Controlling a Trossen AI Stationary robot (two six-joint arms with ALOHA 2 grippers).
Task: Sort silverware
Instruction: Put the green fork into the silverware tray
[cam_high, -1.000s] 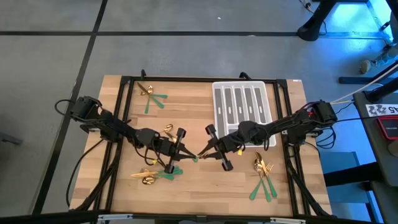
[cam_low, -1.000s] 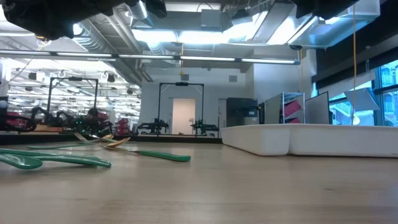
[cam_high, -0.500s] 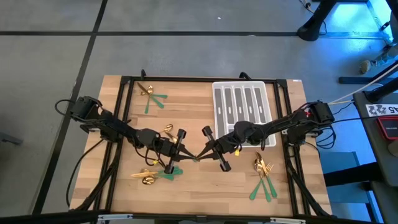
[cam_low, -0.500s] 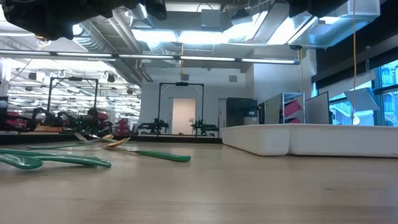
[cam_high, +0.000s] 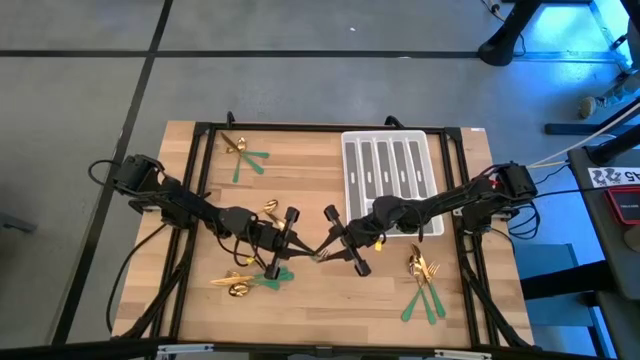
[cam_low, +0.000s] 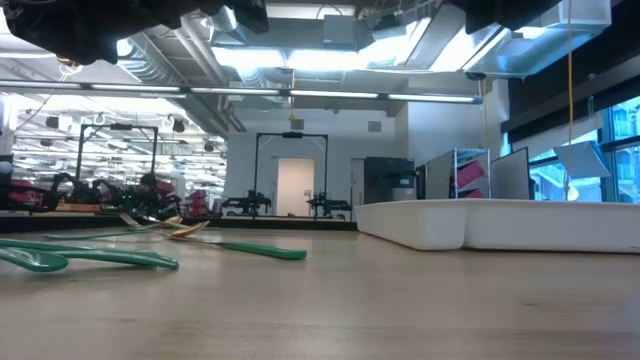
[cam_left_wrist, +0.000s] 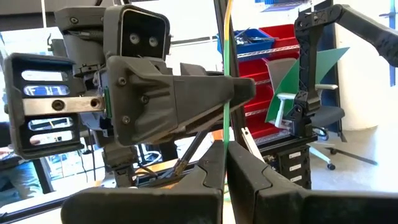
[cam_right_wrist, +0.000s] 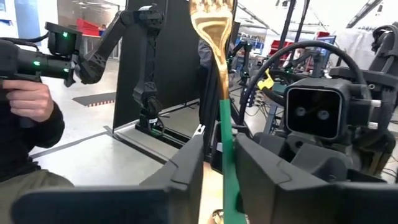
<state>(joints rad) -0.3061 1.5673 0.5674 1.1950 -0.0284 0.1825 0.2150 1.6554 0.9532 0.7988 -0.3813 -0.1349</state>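
Fork (cam_right_wrist: 219, 93) mid-frame in high view, pinched by left hand, right hand's fingers open around it. Right hand barely moved over last second. Likely handover underway; tray (cam_high: 388, 140) slot still to come.

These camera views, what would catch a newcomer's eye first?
Mid-table, the left gripper and right gripper meet tip to tip, the left shut on one gold-headed, green-handled fork, the right partly open around it. Beyond them sits the grey-white slotted tray; more gold and green silverware lies scattered near the table's corners.
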